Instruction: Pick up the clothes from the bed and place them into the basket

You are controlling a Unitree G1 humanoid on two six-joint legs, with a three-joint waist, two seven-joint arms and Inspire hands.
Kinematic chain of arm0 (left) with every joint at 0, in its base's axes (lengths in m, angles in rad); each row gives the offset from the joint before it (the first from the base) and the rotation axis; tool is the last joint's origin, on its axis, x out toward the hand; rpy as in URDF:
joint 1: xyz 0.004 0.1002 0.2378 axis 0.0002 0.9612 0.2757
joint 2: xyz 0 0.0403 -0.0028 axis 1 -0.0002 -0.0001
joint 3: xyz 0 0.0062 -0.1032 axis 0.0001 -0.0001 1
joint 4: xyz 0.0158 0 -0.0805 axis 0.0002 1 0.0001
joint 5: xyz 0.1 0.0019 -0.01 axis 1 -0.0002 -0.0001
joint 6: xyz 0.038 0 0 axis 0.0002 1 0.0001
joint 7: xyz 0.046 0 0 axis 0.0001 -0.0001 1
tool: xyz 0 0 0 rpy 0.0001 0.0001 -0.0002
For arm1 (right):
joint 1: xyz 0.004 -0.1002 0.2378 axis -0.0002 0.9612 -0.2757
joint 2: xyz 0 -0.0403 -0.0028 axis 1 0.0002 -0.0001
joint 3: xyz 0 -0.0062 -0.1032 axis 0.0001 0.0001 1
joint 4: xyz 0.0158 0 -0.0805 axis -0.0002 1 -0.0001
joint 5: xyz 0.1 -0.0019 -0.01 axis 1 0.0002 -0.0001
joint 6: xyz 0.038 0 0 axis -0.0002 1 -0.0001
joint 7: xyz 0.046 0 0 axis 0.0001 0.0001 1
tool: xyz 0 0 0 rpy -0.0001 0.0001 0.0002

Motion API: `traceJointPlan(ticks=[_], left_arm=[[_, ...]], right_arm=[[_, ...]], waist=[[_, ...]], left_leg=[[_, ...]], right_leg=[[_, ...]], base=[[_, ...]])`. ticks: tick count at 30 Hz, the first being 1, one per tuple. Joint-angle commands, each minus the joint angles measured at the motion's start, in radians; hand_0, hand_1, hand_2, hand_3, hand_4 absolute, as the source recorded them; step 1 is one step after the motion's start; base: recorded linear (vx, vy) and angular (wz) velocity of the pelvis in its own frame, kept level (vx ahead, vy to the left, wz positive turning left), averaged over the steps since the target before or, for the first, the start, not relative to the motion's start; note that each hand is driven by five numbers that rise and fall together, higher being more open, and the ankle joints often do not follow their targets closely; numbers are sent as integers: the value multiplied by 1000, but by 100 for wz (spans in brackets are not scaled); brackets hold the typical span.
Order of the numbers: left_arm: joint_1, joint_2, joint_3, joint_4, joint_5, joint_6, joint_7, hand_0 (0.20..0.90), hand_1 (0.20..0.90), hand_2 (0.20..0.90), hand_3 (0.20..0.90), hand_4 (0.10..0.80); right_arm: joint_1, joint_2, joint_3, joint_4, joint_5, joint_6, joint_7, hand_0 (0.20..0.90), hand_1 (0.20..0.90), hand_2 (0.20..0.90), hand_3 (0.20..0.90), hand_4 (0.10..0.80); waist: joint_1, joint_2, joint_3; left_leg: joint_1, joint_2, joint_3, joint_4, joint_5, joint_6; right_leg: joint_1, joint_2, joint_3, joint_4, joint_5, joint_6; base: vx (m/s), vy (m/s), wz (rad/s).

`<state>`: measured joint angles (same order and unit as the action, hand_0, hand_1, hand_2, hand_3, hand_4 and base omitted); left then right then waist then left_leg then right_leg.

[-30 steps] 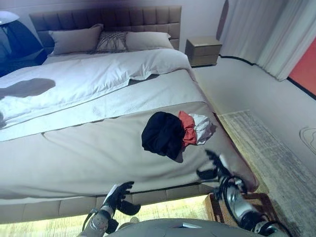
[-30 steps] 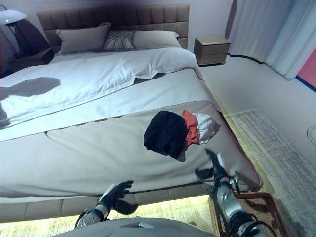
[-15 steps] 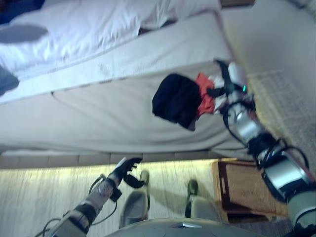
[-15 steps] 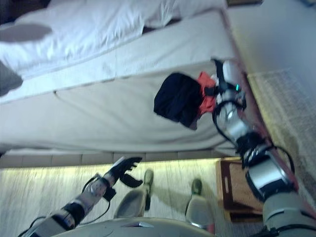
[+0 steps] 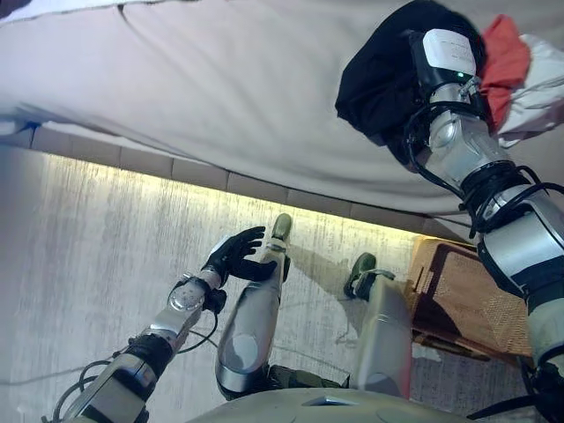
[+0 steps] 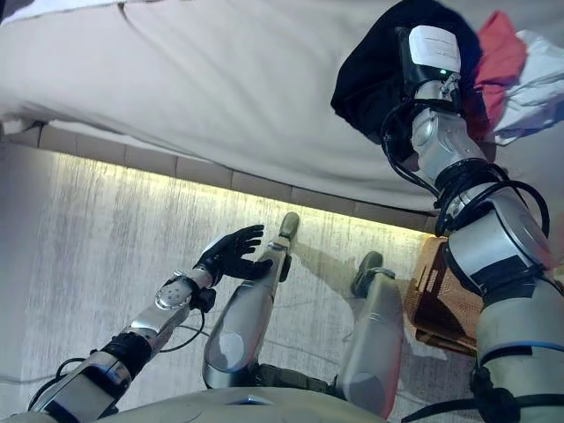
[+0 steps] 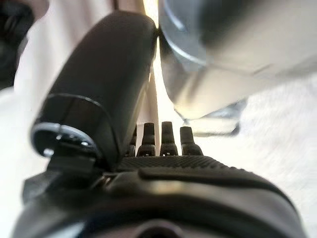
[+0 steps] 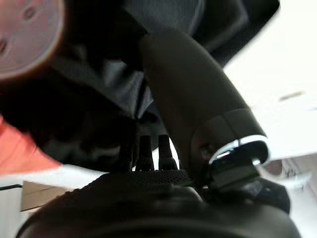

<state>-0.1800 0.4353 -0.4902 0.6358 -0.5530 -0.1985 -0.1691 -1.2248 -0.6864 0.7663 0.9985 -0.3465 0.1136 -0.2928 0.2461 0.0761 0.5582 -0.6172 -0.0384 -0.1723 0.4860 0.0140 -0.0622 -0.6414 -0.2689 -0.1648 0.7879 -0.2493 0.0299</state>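
Observation:
A black garment (image 5: pixel 379 84) lies on the bed's grey cover (image 5: pixel 203 79) near the foot edge, with a red garment (image 5: pixel 505 44) and a white garment (image 5: pixel 538 92) beside it. My right arm reaches over the bed edge. In the right wrist view my right hand (image 8: pixel 148 186) has its fingers (image 8: pixel 144 148) straight and its thumb spread, right against the black garment (image 8: pixel 99 84). My left hand (image 5: pixel 236 256) is open and empty, low over the floor in front of the bed. A brown wicker basket (image 5: pixel 463 300) stands on the floor at the right, below the clothes.
A lit strip runs under the bed's base (image 5: pixel 176 172). Pale wood-grain floor (image 5: pixel 79 264) spreads to the left. A pale rug (image 5: pixel 476 392) lies under the basket.
The view has tipped down towards the floor and bed edge. My right hand has gone from the bed's edge, past the red and white garments, onto the black garment. My left hand stays low.

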Motion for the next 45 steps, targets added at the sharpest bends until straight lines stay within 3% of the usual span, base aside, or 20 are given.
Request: traceJointPlan(ticks=[1,5,14,15,16,17,26,30,34,39,44,45], left_arm=[[68,55,76,-135,-178,-60,-54,900,900,900,900,800],[83,70,119,-227,-270,-105,-49,900,900,900,900,800],[119,117,166,-422,-357,-163,-41,900,900,900,900,800],[125,123,169,-430,-361,-166,-43,900,900,900,900,800],[133,128,172,-437,-361,-171,-42,900,900,900,900,800],[139,134,178,-442,-365,-175,-40,900,900,900,900,800],[177,147,221,-451,-410,-175,-54,900,900,900,900,800],[180,150,226,-439,-400,-176,-60,900,900,900,900,800],[185,155,229,-440,-370,-178,-75,900,900,900,900,800],[149,137,215,-413,-316,-127,-11,900,900,900,900,800],[141,127,202,-390,-265,-116,19,900,900,900,900,800],[139,127,198,-384,-246,-114,22,900,900,900,900,800]], right_arm=[[-222,-82,65,13,-47,68,17,900,900,900,900,800],[-251,-89,94,66,-36,147,67,900,900,900,900,800],[-304,-119,95,191,83,218,185,900,900,900,900,800],[-308,-122,95,199,82,220,189,735,735,735,708,608],[-310,-126,95,204,88,218,188,446,446,446,370,270],[-315,-130,97,209,98,218,180,300,300,300,200,100],[-315,-161,89,204,105,185,85,300,300,300,200,100],[-308,-187,82,180,110,151,17,300,300,300,200,100],[-268,-216,53,109,111,72,48,300,300,300,200,100],[-193,-257,-4,51,182,-18,65,300,300,300,200,100],[-159,-291,-54,33,245,-62,45,300,300,300,200,100],[-157,-301,-65,28,261,-75,40,300,300,300,200,100]], waist=[[18,31,-38],[37,42,-38],[74,56,-38],[77,56,-38],[79,57,-38],[81,57,-38],[78,48,-38],[67,31,-38],[56,12,-38],[29,-33,-107],[12,-67,-171],[1,-77,-194]], left_leg=[[-71,-10,51,227,-201,62],[-169,-19,49,302,-217,79],[-343,-55,40,467,-263,105],[-349,-57,40,478,-267,108],[-352,-57,40,483,-270,110],[-357,-58,41,493,-274,113],[-301,-55,46,514,-280,107],[-195,-50,55,478,-275,105],[-92,-51,57,426,-262,98],[101,-20,72,293,-254,86],[236,13,78,164,-242,71],[263,19,84,111,-207,69]], right_leg=[[-20,40,-8,-27,36,-27],[-118,38,-12,40,23,-36],[-270,38,-30,168,-4,-54],[-277,39,-32,176,-6,-56],[-279,40,-35,178,-6,-57],[-282,40,-38,185,-7,-58],[-219,47,-51,174,-5,-64],[-111,52,-60,127,-3,-66],[-6,54,-60,65,3,-63],[196,47,-64,-68,17,-52],[343,66,-66,-227,52,-40],[374,67,-72,-288,84,-44]], base=[[-54,11,10],[-45,-27,17],[-16,-43,7],[2,-24,4],[0,0,0],[2,-16,-5],[12,-1,-4],[25,37,9],[18,35,-6],[111,64,-11],[75,-5,-20],[10,-4,-23]])
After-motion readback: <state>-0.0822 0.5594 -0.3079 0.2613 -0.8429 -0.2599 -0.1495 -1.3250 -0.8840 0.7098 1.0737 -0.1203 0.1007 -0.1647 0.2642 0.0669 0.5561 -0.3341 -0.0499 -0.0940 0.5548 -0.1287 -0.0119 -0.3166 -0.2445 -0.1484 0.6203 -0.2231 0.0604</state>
